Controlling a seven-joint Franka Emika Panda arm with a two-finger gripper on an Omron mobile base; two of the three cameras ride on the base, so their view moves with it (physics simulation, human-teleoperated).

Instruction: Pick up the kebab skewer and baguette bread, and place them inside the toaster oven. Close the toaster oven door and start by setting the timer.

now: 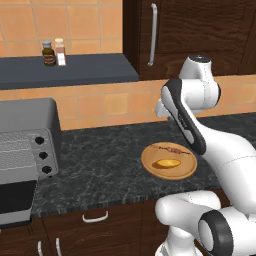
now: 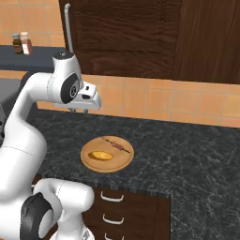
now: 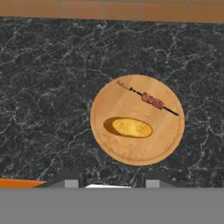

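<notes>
Hovering high over the dark marbled desk (image 1: 100, 165), the end effector (image 2: 79, 110) hangs clear of everything, holding nothing and touching nothing. From the hand view its two finger tips (image 3: 72, 178) stand apart with a gap between them, jaws partly open, empty.

Round wooden plate (image 3: 131, 153) sits on the desk below the hand, near the front edge. On it:
- kebab skewer (image 3: 151, 99) lies flat along the far part of the plate, slanted, meat chunks bunched near the middle of the stick.
- baguette bread (image 3: 131, 127) lies flat on the nearer part, just beside the skewer but apart from it.

Toaster oven (image 1: 30, 140) stands at the left end of the desk, well apart from the plate. Three black knobs (image 1: 43, 155) on its right panel. Toaster oven door (image 1: 15, 200) hangs dropped open in front, wire rack visible inside.

Two small bottles (image 1: 53, 52) stand on the dark shelf (image 1: 75, 70) above the oven.
</notes>
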